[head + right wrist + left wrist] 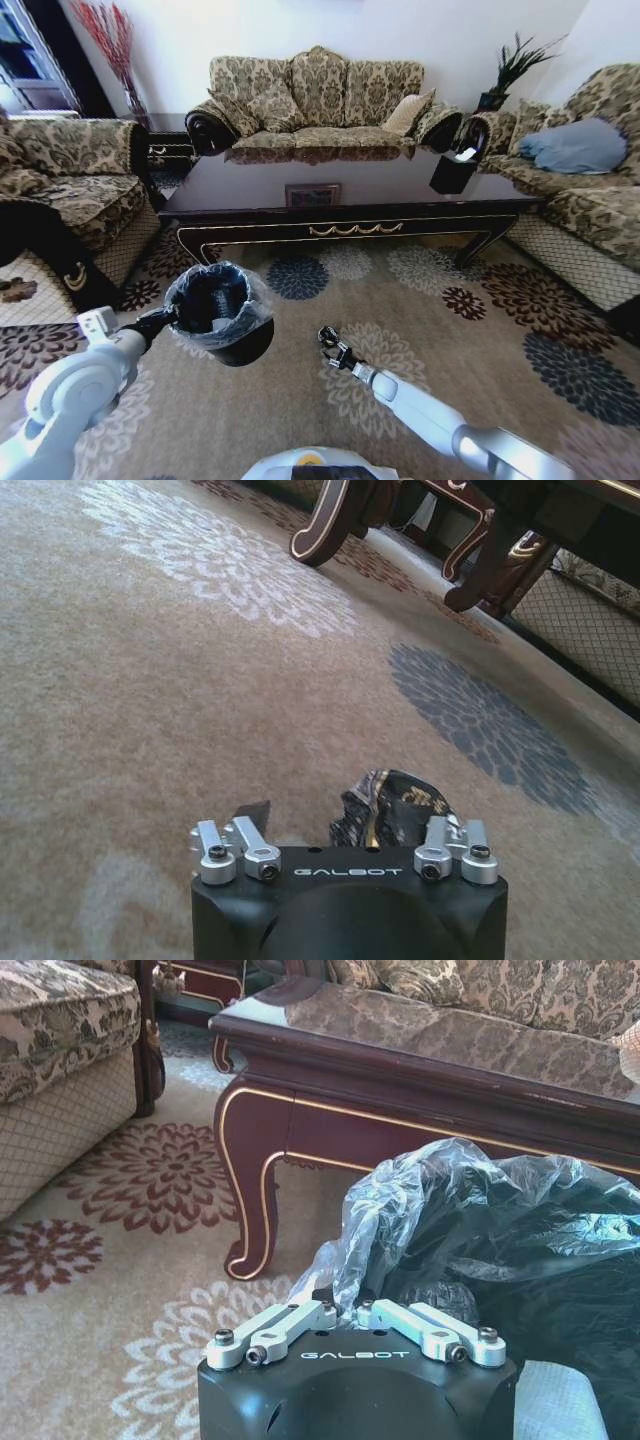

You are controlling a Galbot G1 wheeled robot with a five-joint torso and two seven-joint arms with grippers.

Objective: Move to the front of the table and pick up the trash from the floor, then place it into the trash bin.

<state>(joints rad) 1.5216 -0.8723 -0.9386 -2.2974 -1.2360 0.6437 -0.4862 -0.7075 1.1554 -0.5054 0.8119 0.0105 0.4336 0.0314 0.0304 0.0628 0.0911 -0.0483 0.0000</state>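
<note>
The robot stood on the floor facing the long side of the table, which ran across the far half of the head view with sofas behind it and on both sides. The left gripper reached out low on the left and was clenched on the rim of the trash bin, pinching the black edge together with its crinkled grey liner; in the left wrist view the fingers met at the bag's edge, and the trash bin rose just past them, with a curved table leg farther off. The bin looked tilted and held clear of the carpet, near the table's left end. The right gripper was down near the carpet to the right of the bin, in front of the table's middle. In the right wrist view its jaws stood spread apart, released, and a small dark-and-yellow wad of trash sat between them, just beyond the gripper body; whether the fingers touched it could not be told. A black tissue box stood near the table's right end.
</note>
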